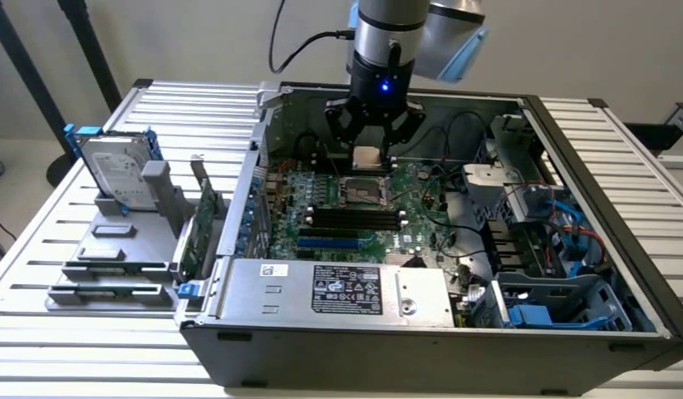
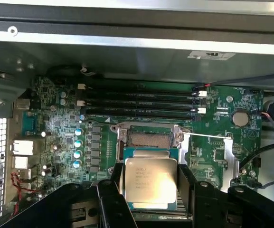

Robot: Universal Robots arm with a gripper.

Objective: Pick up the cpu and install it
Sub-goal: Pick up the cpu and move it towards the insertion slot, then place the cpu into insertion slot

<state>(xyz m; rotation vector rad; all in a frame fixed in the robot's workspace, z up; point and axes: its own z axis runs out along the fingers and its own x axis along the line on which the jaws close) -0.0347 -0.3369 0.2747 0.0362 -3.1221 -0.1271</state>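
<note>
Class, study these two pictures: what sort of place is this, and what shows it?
Probably a robotics lab bench for computer assembly: an open computer case sits on a slatted metal table, a robot gripper holds a cpu above the motherboard, and a hard drive stands beside the case.

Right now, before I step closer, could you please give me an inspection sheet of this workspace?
Surface: slatted metal table bearing an open computer case.
Job's things: chip held close to the open socket on the green board.
Clutter: on the exterior view's left, hard drive upright on a grey stand; green card upright beside the case.
Grippers: gripper closed on the chip's edges.
Cables: black cable running to the arm; blue cables inside the case; red wires by the board.
Surroundings: plain wall; dark stand legs.
</note>
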